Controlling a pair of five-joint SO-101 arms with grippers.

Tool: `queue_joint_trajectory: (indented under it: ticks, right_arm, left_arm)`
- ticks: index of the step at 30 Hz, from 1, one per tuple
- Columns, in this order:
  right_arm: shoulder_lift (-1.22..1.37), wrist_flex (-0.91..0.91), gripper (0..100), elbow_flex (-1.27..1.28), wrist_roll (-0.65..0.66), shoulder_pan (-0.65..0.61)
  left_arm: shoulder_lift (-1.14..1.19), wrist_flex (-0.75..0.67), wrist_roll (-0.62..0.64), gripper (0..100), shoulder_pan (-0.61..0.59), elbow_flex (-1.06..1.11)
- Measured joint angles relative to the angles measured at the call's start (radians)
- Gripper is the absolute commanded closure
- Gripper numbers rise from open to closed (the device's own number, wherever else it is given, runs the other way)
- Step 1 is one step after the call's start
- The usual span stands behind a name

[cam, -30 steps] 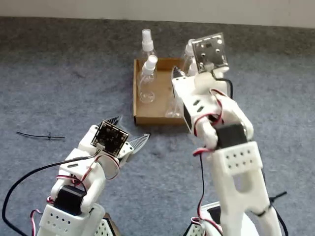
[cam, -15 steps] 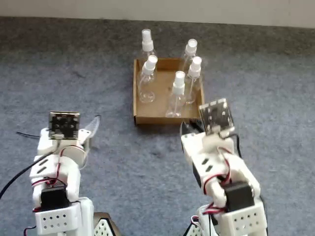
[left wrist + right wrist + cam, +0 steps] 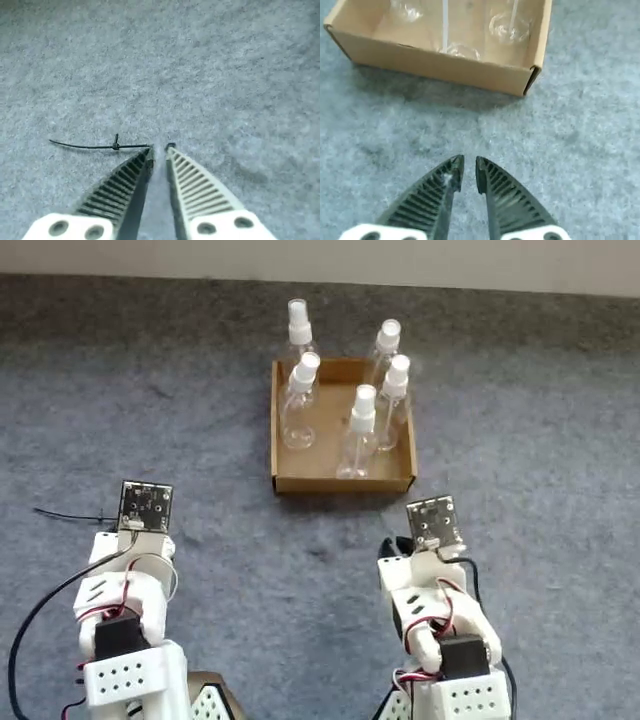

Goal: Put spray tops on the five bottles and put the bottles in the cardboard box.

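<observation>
L gripper & R gripper fingers near-clenched, empty, both this side of cardboard box; 5 bottles upright inside; R arm nearer.

Bottles cropped above their bases

The right gripper has drawn back from above the box, which now lies ahead of its tips. The left gripper has pulled back too, away from the box (its jaws, spread before, now nearly meet), and a tie lies at its tips.
</observation>
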Motion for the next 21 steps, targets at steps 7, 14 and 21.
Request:
queue_joint_trajectory:
  ticks: [7,14,21]
  right_arm:
    - [0.002,0.005,99.4,0.006,0.0,0.009]
    - [0.0,0.239,99.4,0.006,0.0,0.012]
    - [0.0,0.269,99.4,0.006,0.0,0.012]
  left_arm:
    - [0.0,0.164,0.0,99,0.0,0.0]
    - [0.0,0.321,-0.003,99,0.0,0.0]
    - [0.0,0.322,-0.003,99,0.0,0.0]
